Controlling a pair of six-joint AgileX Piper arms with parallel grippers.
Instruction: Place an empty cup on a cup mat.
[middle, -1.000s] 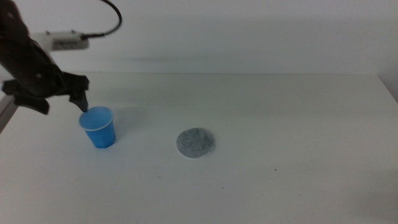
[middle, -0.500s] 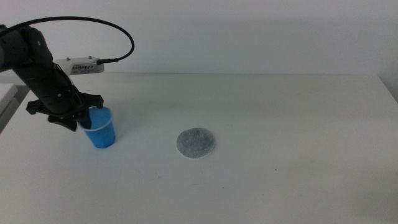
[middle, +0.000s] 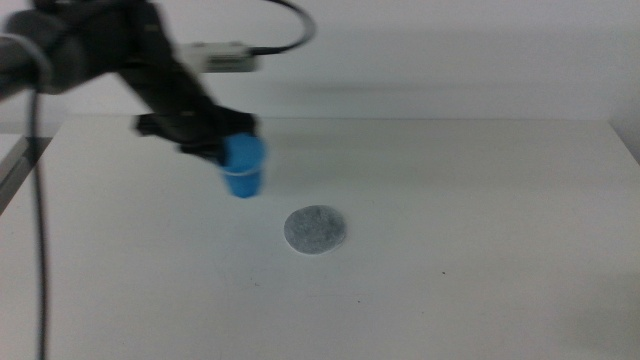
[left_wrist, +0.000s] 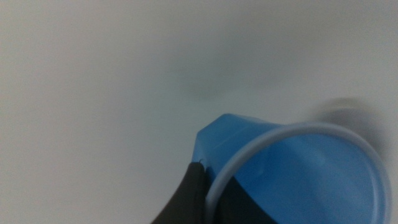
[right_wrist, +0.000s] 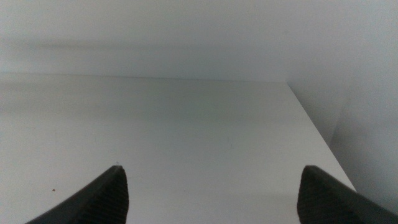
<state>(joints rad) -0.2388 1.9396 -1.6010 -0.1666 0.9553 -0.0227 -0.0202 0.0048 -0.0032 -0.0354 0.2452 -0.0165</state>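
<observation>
Middle view: a wide white table (middle: 470, 230) fills most of the scene, with a pale wall behind it. The left arm (middle: 110, 50), dark and blurred, reaches in from the left side, with a black cable looping above it. The left gripper (middle: 222, 145) is clamped on the rim of the cup (middle: 243, 167), one jaw inside and one outside. The cup is bright blue, tapered, and is held in the air above the table, tilted a little. It hangs up and to the left of the cup mat (middle: 315, 230), near it but not over it. The cup mat is a flat round speckled grey disc with a thin white edge, lying on the table near the centre.

In the left wrist view the cup (left_wrist: 298, 168) appears close up, its pale rim curving around a lighter blue inside, with one dark jaw pressed against the outside wall at the rim.

In the right wrist view the right gripper (right_wrist: 211, 193) shows its two dark jaws spread wide apart over bare table, holding nothing.
</observation>
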